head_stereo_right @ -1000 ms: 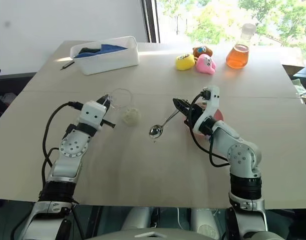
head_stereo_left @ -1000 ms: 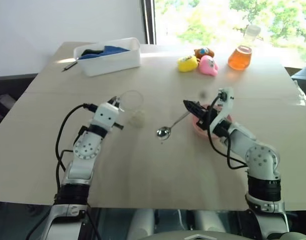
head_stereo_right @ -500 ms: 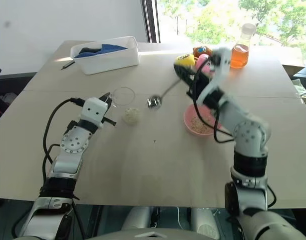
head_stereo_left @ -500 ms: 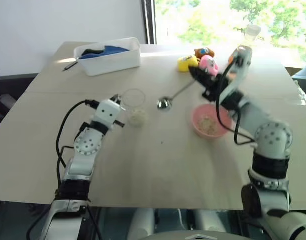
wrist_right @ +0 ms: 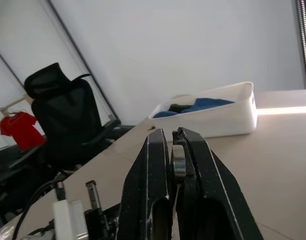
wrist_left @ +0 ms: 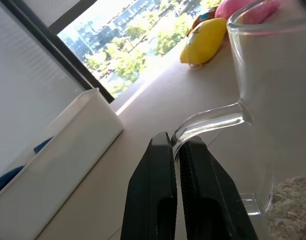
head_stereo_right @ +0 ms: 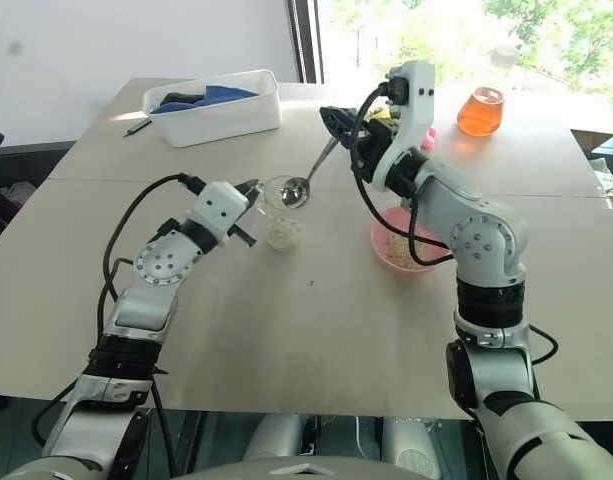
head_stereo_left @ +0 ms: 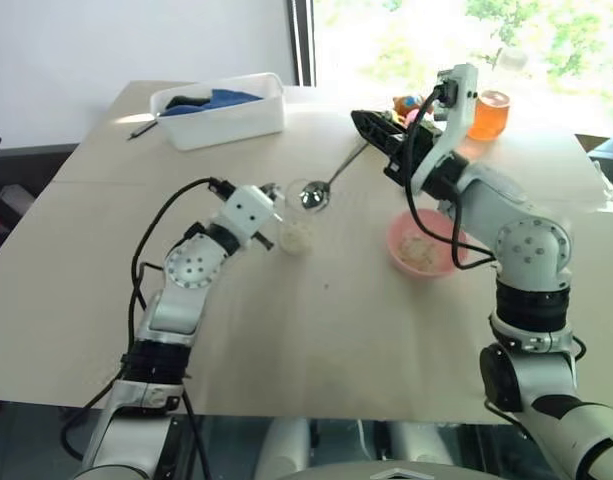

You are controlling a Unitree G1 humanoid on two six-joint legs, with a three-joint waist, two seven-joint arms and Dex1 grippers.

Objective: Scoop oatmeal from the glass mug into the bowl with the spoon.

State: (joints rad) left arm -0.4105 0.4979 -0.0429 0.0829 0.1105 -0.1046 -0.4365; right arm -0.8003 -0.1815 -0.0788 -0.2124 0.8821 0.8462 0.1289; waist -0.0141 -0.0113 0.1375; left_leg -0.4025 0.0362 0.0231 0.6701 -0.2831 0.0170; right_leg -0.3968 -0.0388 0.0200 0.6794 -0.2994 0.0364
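Observation:
My left gripper [head_stereo_left: 273,207] is shut on the handle of the clear glass mug [head_stereo_left: 297,222], which stands on the table left of centre. In the left wrist view its black fingers [wrist_left: 155,190] pinch that handle [wrist_left: 208,122]. Pale oatmeal [head_stereo_left: 298,238] lies in the mug's bottom. My right gripper [head_stereo_left: 369,124] is raised above the table and shut on the spoon's thin handle [wrist_right: 178,161]. The silver spoon [head_stereo_left: 314,195] slants down to the left, its oval end at the mug's mouth. The pink bowl [head_stereo_left: 399,253] sits to the right, below my right arm, with some oatmeal [head_stereo_left: 419,249] in it.
A white tub [head_stereo_left: 222,112] with blue cloth stands at the back left, a black pen [head_stereo_left: 139,130] beside it. A flask of orange liquid [head_stereo_right: 483,108] and a yellow toy [wrist_left: 205,40] are at the back right. Bare tabletop lies in front.
My right arm lifted the spoon from beside the bowl and carried it up and left to the mug's mouth. My left gripper slid the mug to the right.

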